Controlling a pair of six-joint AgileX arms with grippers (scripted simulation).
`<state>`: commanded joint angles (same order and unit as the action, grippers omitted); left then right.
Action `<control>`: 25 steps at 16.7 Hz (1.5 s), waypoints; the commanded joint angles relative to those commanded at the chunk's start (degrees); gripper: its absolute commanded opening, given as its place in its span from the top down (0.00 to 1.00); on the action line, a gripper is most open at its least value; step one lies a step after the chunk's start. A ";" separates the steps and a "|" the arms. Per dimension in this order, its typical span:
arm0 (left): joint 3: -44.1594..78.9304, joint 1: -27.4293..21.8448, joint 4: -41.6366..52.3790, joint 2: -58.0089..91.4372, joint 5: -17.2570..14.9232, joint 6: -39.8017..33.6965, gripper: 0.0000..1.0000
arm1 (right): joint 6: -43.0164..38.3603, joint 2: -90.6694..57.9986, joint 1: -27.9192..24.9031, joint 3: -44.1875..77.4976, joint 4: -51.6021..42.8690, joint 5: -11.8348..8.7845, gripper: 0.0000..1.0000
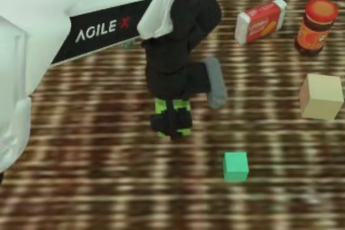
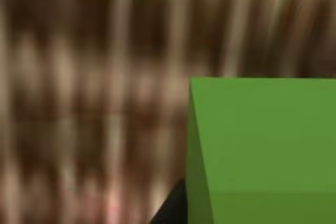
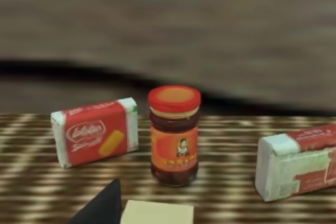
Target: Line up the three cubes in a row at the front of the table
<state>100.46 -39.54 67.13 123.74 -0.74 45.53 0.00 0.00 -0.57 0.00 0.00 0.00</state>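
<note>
The left gripper (image 1: 172,122) has its fingers closed around the lime-green cube (image 1: 173,107) over the table (image 1: 81,176), up and left of the teal-green cube (image 1: 236,166). The pale beige cube (image 1: 322,96) sits farther right, below the sauce jar (image 1: 317,25).

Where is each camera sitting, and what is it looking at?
Top view: above the table, looking down; shows the left arm, its left gripper at the lime-green cube, plus the teal-green cube.
Left wrist view: on the left arm, right up against the lime-green cube.
Right wrist view: on the right arm, facing the jar and red-and-white box.
Shared: top and right wrist views both show the beige cube.
</note>
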 joint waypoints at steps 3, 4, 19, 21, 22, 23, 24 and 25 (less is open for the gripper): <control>-1.68 -6.50 -0.31 -1.81 0.05 -2.49 1.00 | 0.00 0.00 0.00 0.00 0.00 0.00 0.00; -1.97 -7.42 -0.40 -2.14 0.08 -2.90 1.00 | 0.00 0.00 0.00 0.00 0.00 0.00 0.00; -10.24 -8.13 -13.77 2.89 0.04 -3.36 1.00 | 0.00 0.00 0.00 0.00 0.00 0.00 0.00; -10.24 -8.13 -13.77 2.89 0.04 -3.36 1.00 | 0.00 0.00 0.00 0.00 0.00 0.00 0.00; -10.24 -8.13 -13.77 2.89 0.04 -3.36 0.92 | 0.00 0.00 0.00 0.00 0.00 0.00 0.00; -10.24 -8.13 -13.77 2.89 0.04 -3.36 0.85 | 0.00 0.00 0.00 0.00 0.00 0.00 0.00; -10.24 -8.13 -13.77 2.89 0.04 -3.36 0.77 | 0.00 0.00 0.00 0.00 0.00 0.00 0.00; -10.24 -8.13 -13.77 2.89 0.04 -3.36 0.70 | 0.00 0.00 0.00 0.00 0.00 0.00 0.00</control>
<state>90.22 -47.67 53.35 126.62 -0.70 42.17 0.00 0.00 -0.57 0.00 0.00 0.00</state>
